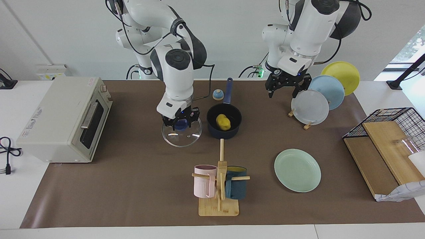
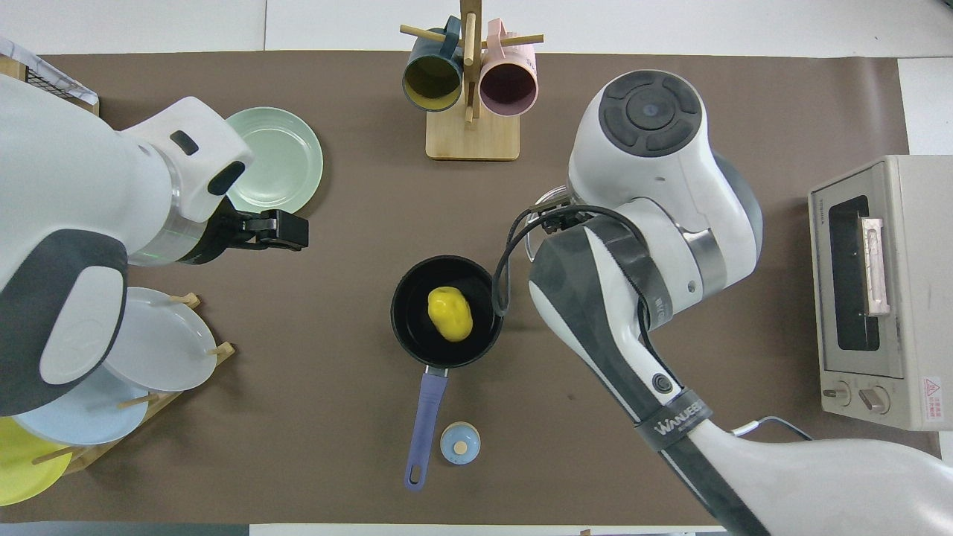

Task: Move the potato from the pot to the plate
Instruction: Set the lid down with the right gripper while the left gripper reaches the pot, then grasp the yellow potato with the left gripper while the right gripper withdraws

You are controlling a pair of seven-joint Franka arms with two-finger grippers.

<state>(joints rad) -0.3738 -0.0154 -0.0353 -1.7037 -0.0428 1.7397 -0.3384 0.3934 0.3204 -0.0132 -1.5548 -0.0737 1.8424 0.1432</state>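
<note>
Potato sits in the uncovered pot, plate bare

The potato [image 1: 223, 121] lies in the pot [image 1: 212, 127] mid-desk. The right tool [image 1: 181, 123] pinches the knob of the glass lid [image 1: 192, 136], which hangs in the air just beside the pot. The left tool [image 1: 287, 87] hangs spread near the plate rack [image 1: 308, 125], moving. The plate [image 1: 297, 170] lies farther from the robots.
</note>
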